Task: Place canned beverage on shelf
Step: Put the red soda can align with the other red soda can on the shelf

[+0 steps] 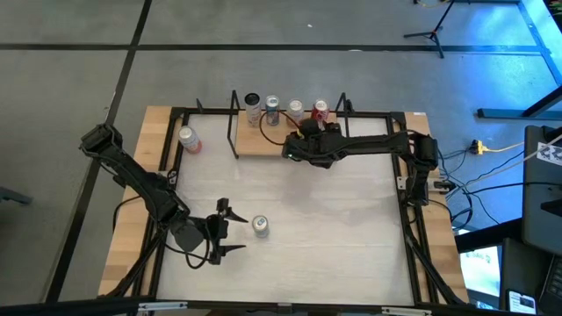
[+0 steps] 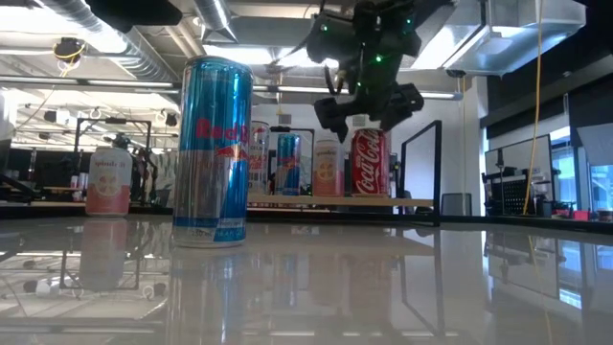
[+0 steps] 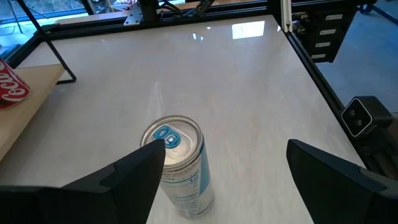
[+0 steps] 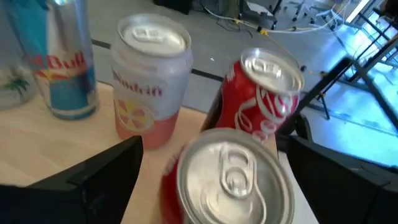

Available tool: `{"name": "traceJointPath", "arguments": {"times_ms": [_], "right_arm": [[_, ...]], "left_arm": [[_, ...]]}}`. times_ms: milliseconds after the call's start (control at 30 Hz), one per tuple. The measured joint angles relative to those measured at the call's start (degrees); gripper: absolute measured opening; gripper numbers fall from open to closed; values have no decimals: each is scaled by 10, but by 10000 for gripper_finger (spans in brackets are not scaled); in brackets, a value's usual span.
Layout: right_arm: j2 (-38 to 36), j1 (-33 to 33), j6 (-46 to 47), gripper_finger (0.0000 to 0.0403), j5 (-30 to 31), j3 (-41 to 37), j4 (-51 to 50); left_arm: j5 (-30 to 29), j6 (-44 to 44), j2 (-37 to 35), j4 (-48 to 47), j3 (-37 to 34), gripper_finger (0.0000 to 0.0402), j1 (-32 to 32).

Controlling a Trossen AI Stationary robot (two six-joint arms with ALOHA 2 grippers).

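Note:
The shelf stands at the table's far middle, with several cans upright in a row along its back: a Red Bull, a pink Spindrift and a Coca-Cola. A second red can stands in front of them, between the fingers of my open right gripper; its fingers flank the can's top with no touch that I can see. A blue Red Bull can stands upright on the table near the front. My open left gripper waits just to its left, apart from it.
A pink can stands on the table left of the shelf. Black frame rails run along the table's edges. The shelf's thin black uprights rise at its ends. Bare white tabletop lies between the two arms.

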Motion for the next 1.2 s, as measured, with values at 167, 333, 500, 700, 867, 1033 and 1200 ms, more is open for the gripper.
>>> {"name": "traceJointPath", "arguments": {"times_ms": [167,333,500,700,867,1033,1200], "right_arm": [[0,0,-9,390,12,32,-35],[0,0,-9,390,28,59,-81],[0,0,-9,390,33,85,-119],[-1,0,-9,390,32,110,-177],[-22,1,-9,390,32,114,-221],[-69,1,-54,390,46,114,-239],[-112,1,-140,390,47,114,-238]], "left_arm": [[0,0,0,0,0,325,0],[0,0,0,0,0,325,0],[0,4,0,0,0,325,0],[-6,5,0,0,0,325,0],[-37,5,0,0,0,325,0],[-66,6,0,-1,0,325,4],[-70,37,0,0,0,325,20]]}}
